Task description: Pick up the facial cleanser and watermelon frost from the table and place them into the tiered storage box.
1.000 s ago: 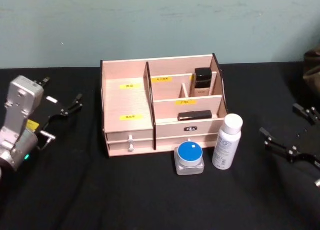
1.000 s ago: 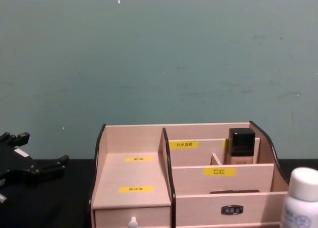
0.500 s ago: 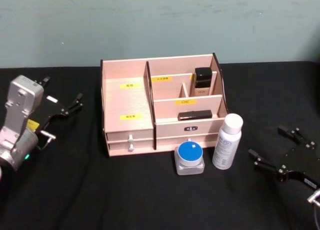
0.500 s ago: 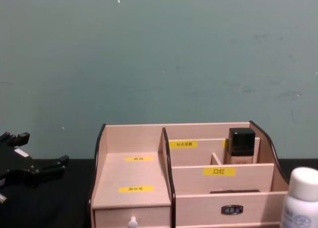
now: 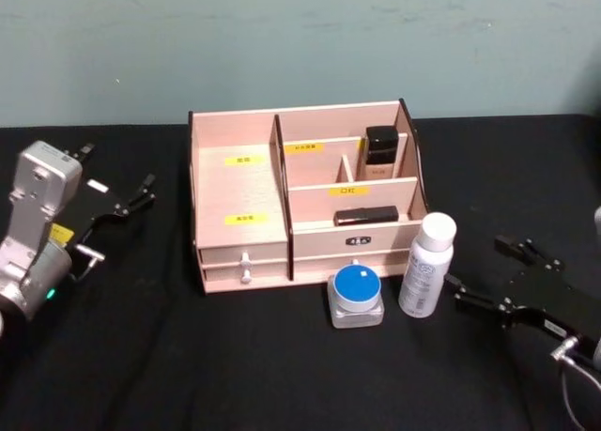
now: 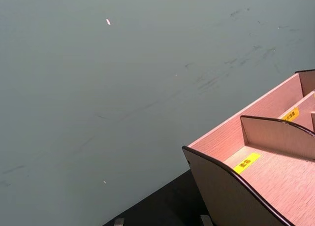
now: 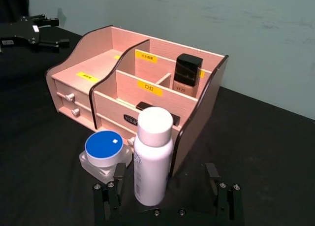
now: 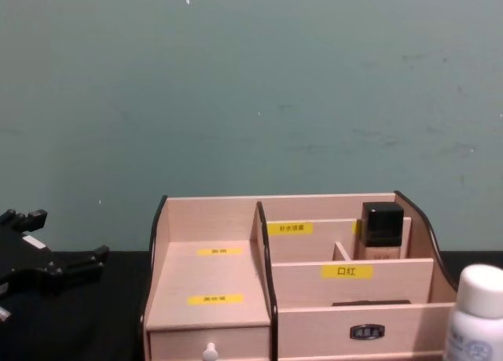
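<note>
A: Right gripper (image 5: 474,261), state?
B: Released, fingers spread wide. It sits low over the counter (image 5: 235,365), just to the right of the white bottle (image 5: 427,267). Nearer fingertip is close to the bottle, no contact that I can see.
A: Wrist view?
B: The right gripper (image 7: 165,174) fingers stand either side of the white bottle (image 7: 152,157), and the bottle lines up with the gap. Can't tell if it is inside the gap yet or just ahead of it.
A: Bottle pose?
B: Upright, white cap on, standing on the counter in front of the right end of the tiered storage box (image 5: 235,187). Print on it is too small to read.
A: Other task item?
B: Blue-lidded jar (image 5: 357,295), on the counter just left of the bottle, right in front of the box's front drawers. Close beside the bottle, apparently apart from it.
A: Box contents?
B: Dark-capped bottle (image 5: 380,154) upright in the back right compartment, flat black item (image 5: 366,215) in the tier in front of it. The wide left section holds only yellow labels.
A: Left gripper (image 5: 120,217)?
B: Parked at the far left of the counter, released, well apart from the box.
</note>
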